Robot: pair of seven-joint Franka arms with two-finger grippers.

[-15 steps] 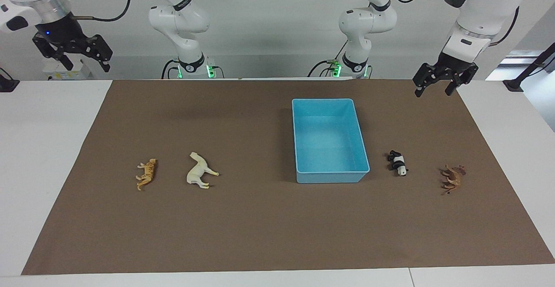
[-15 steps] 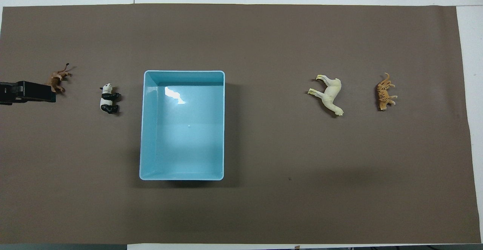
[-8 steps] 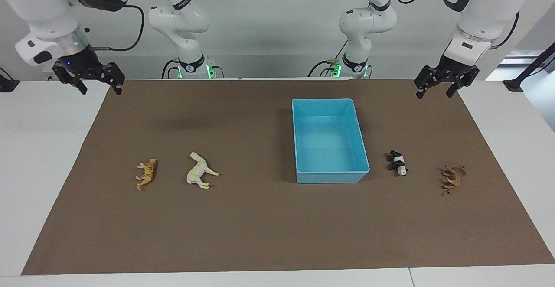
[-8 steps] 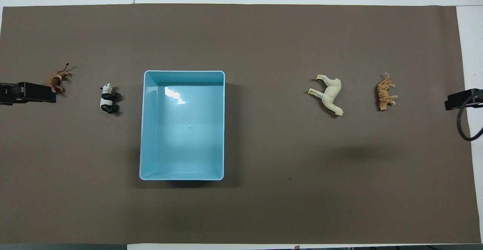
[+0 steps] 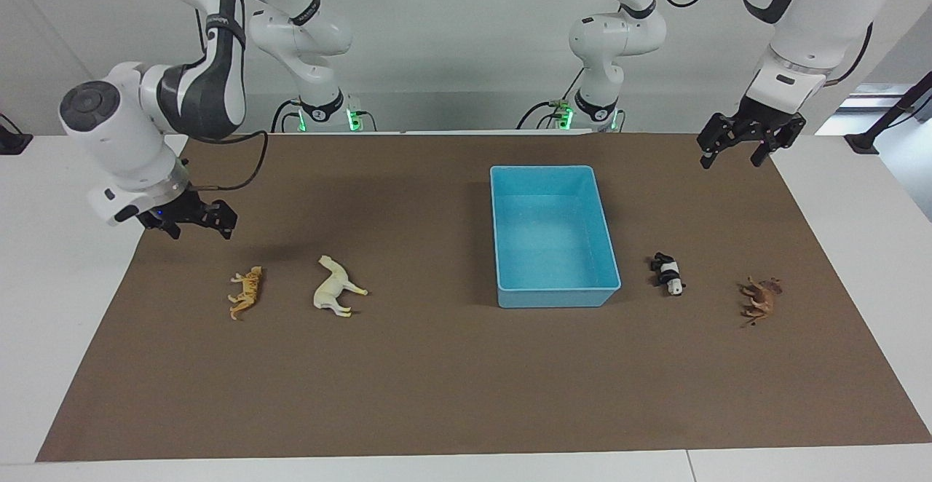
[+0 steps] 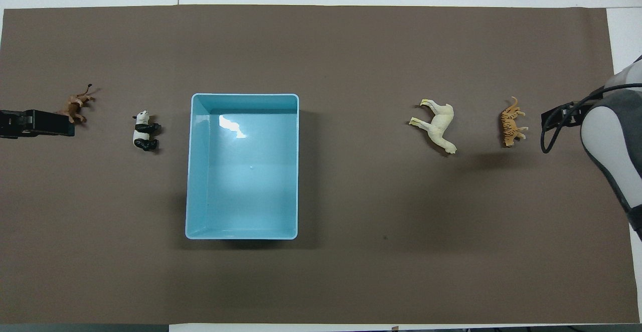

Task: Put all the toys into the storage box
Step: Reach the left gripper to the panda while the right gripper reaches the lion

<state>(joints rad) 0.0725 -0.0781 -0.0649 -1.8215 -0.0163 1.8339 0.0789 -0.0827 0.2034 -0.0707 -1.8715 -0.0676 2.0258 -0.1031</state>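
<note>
The light blue storage box [image 5: 557,297] stands empty on the brown mat; it also shows in the overhead view [image 6: 192,171]. The orange tiger [image 5: 246,292] [image 6: 511,121] and the cream horse [image 5: 335,287] [image 6: 439,125] lie toward the right arm's end. The panda [image 5: 668,273] [image 6: 144,131] and the brown lion [image 5: 761,300] [image 6: 77,106] lie toward the left arm's end. My right gripper [image 5: 202,234] [image 6: 562,116] is open and empty, low over the mat beside the tiger. My left gripper [image 5: 731,162] [image 6: 37,123] is open and empty, up over the mat near the brown lion.
The brown mat [image 5: 437,380] covers most of the white table [image 5: 65,285]. Both arm bases stand at the robots' edge. The right arm's forearm hangs over the mat's edge at its own end.
The right arm has swung down from above the table's corner to low over the mat near the tiger. The left gripper has hardly moved. The toys and the box have not moved.
</note>
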